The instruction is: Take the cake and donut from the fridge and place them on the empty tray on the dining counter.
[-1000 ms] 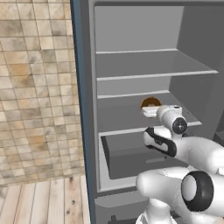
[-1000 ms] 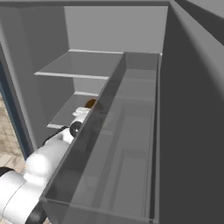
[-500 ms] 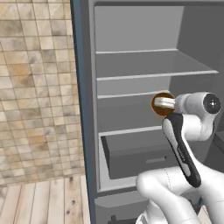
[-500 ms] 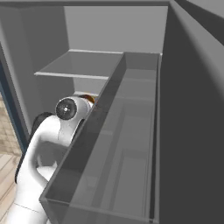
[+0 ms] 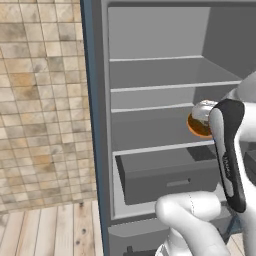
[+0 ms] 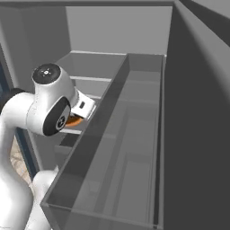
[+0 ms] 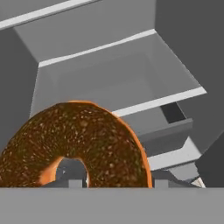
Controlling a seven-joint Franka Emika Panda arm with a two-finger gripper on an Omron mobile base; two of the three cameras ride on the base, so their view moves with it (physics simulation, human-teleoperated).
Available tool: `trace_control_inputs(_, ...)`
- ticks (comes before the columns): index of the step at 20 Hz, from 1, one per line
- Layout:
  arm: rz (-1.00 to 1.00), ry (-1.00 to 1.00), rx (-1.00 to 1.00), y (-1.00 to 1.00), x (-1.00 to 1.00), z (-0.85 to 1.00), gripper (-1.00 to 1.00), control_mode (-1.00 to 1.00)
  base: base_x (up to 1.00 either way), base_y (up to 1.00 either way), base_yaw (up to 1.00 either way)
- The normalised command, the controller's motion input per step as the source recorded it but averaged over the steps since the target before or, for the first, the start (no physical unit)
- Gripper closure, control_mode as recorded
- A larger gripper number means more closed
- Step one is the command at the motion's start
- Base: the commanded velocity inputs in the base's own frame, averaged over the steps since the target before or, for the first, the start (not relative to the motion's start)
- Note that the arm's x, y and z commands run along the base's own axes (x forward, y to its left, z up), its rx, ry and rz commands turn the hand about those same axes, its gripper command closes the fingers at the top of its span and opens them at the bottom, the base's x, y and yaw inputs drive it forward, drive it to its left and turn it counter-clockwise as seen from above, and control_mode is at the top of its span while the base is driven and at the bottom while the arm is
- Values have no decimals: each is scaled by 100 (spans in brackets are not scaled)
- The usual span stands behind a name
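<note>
Slate-grey fridge (image 5: 150, 100), door open, light grey shelves and grey drawer (image 5: 170, 175) inside. Since a second ago my arm has pulled back, drawing the round orange-brown glazed donut (image 7: 74, 144) off its shelf. My gripper (image 7: 113, 183) is clamped on the donut, held before the middle shelves.

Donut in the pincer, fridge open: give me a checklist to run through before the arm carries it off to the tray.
1. Pincer shut on the donut: ok, the ring sits right against the hand camera.
2. Donut off the shelf: ok, it hangs in front of the shelf edge by the wrist.
3. Fridge open for withdrawal: ok.
4. Door bin close beside the arm: cannot tell if the margin is enough.
5. Drawer shut, below the path: ok.
6. Cake located: cannot tell.
</note>
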Motion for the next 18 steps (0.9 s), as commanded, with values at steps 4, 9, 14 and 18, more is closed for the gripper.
trace_control_inputs(4, 0, -14, 0, 1, -100, -15, 100, -100, 0, 0, 0)
trace_control_inputs(9, 0, -30, 0, 23, -100, -2, 100, -100, 0, 0, 0)
trace_control_inputs(14, 2, -26, 0, 57, -98, 40, 100, -100, 0, 0, 0)
trace_control_inputs(18, 2, -1, 0, 20, -25, 15, 100, 100, -75, 65, 12)
